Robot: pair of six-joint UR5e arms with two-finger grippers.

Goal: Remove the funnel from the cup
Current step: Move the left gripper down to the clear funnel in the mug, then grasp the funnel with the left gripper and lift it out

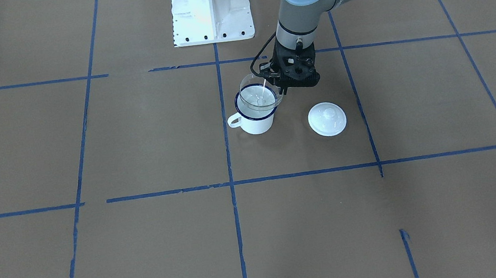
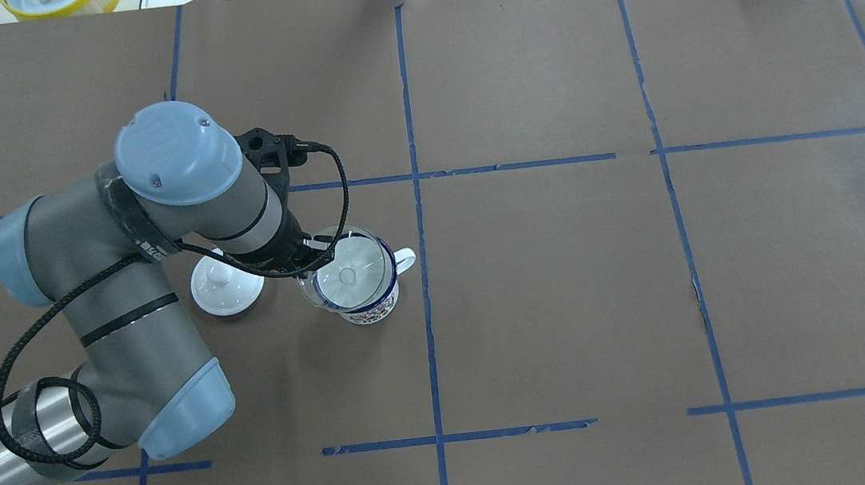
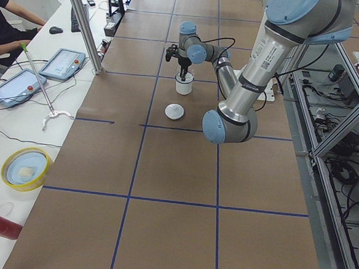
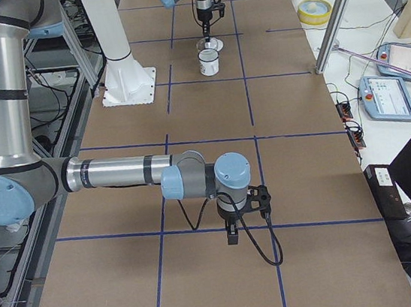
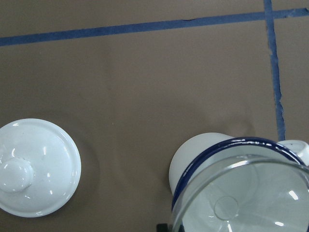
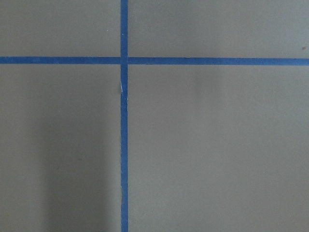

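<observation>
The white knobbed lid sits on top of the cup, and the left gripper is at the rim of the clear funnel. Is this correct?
One part is wrong. The white knobbed lid does not sit on the cup; it lies on the table beside the cup, apart from it, as the exterior front-facing view shows. The left gripper is indeed at the rim of the clear funnel.

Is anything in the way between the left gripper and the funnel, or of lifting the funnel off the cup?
Nothing visible. The left gripper is on the funnel at its rim, above the cup. The only nearby thing, the white lid, lies on the table beside the cup, apart from it.
</observation>
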